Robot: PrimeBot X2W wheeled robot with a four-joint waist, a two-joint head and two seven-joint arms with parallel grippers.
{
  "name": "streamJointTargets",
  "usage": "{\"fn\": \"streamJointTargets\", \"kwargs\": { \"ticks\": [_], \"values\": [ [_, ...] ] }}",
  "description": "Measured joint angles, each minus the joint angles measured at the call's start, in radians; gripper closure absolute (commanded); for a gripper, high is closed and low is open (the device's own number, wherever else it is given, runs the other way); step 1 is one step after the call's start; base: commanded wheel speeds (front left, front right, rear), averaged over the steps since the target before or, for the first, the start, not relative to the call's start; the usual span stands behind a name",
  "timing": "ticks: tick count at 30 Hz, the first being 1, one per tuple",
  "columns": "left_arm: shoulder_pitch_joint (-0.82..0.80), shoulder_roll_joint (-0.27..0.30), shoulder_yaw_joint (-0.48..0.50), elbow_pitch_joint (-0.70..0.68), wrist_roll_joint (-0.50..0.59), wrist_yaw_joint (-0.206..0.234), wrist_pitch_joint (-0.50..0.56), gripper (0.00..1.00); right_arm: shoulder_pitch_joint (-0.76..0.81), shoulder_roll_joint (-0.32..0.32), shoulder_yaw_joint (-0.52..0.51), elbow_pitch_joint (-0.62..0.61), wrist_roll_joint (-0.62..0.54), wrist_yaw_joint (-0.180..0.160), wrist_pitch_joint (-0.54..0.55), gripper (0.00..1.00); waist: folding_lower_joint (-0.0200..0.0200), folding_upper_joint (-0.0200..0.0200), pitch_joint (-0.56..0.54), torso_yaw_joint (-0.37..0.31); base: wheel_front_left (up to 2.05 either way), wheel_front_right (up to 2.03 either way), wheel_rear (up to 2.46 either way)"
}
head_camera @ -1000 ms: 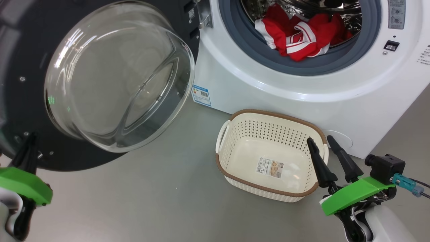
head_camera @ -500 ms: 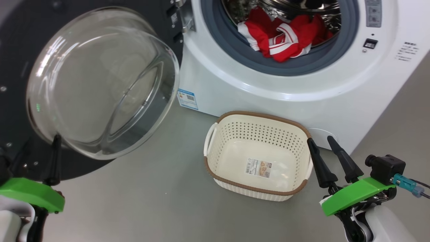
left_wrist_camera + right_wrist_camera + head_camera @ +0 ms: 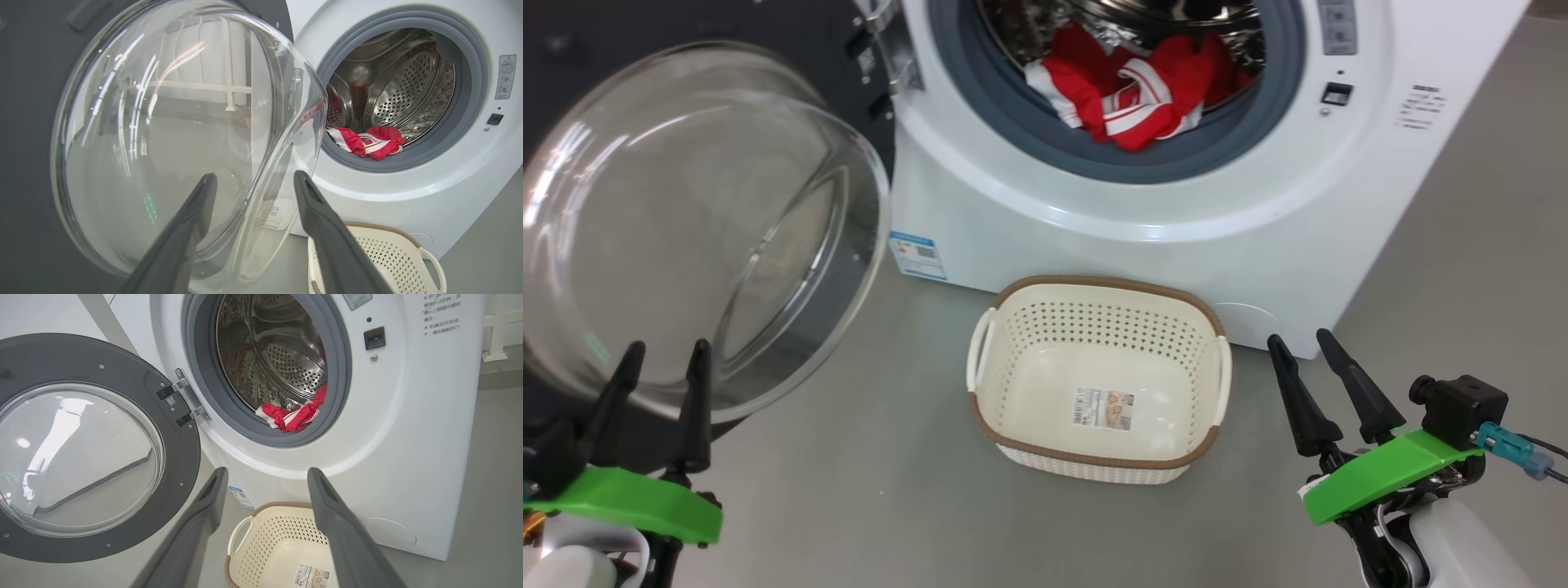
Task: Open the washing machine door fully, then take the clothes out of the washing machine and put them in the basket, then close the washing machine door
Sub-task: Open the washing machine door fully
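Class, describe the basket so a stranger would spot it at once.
Find the big white washing machine with its round door swung open. On the grey floor just before it sits the basket. It alone is cream and hole-dotted, with a brown rim, white handles and a paper label inside.

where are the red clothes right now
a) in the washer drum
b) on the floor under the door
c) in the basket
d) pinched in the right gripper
a: the clothes lie at the front of the drum of the washing machine; the basket has no fabric in it, and the right gripper is open, holding nothing.
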State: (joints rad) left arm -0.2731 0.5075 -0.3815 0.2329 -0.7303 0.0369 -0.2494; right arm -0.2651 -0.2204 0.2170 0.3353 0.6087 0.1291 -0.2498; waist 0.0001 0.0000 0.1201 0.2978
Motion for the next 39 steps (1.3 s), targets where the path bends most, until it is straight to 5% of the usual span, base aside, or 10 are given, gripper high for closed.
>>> {"fn": "streamJointTargets", "kwargs": {
  "ticks": [22, 39],
  "values": [
    [0.111, -0.09, 0.086, -0.121, 0.065, 0.04, 0.0, 0.0, 0.0, -0.001, 0.0, -0.041, -0.013, 0.0, 0.0, 0.0, -0.0001, 0.0, -0.013, -0.201, 0.0, 0.0, 0.0],
    [0.219, -0.211, 0.219, -0.167, 0.177, -0.019, 0.0, 0.0, 0.004, -0.013, 0.01, -0.06, -0.03, 0.0, 0.0, 0.0, -0.0001, 0.0, -0.04, -0.33, 0.0, 0.0, 0.0]
  ]
}}
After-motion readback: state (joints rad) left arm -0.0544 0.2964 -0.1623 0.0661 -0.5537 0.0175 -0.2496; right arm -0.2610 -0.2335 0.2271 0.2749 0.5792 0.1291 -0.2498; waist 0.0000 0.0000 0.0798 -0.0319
